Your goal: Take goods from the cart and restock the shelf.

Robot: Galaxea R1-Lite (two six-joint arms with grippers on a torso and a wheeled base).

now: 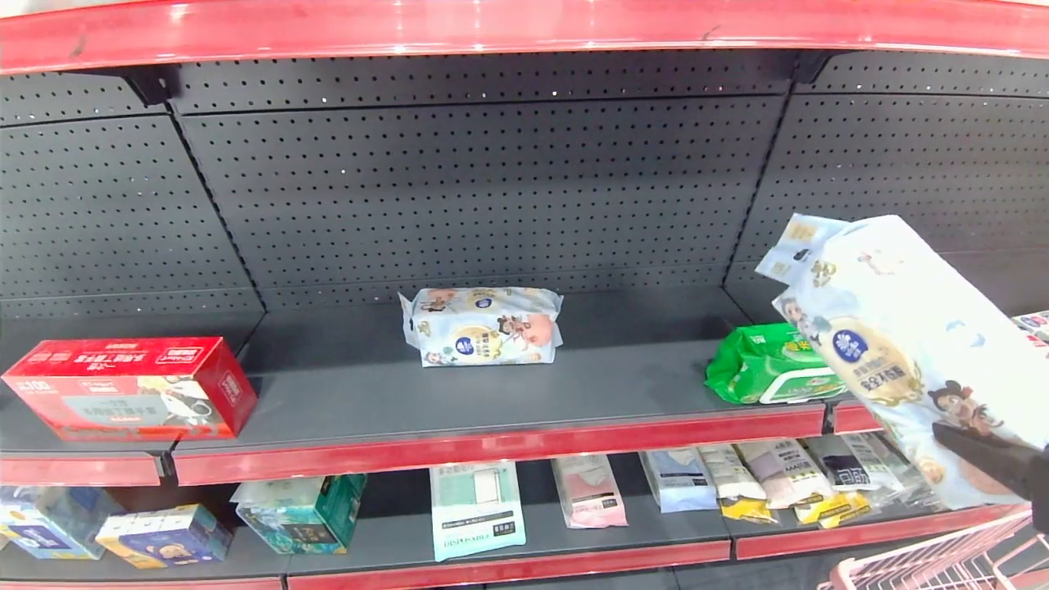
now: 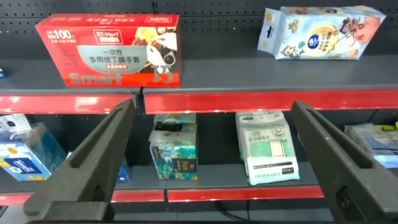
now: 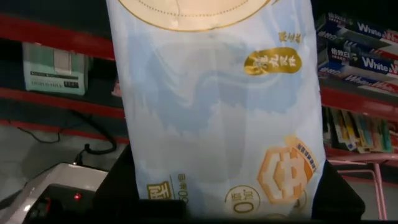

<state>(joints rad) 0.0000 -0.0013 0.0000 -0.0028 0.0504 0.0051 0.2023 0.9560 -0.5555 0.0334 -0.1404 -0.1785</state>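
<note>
Right gripper point(image 1: 987, 459) is clamped on the pale blue wipes pack point(image 1: 893, 336), which hangs tilted in the air off the right end of the shelf point(image 1: 492, 393). Left gripper point(image 2: 211, 162) is spread wide and empty.

Plan: level the pack, clear the red lip, then set it beside the matching pack point(image 1: 481, 325). The green wipes pack point(image 1: 766, 366) lies nearest my path, so I'd pass above it. The red box point(image 1: 131, 387) sits far left, no concern.
</note>
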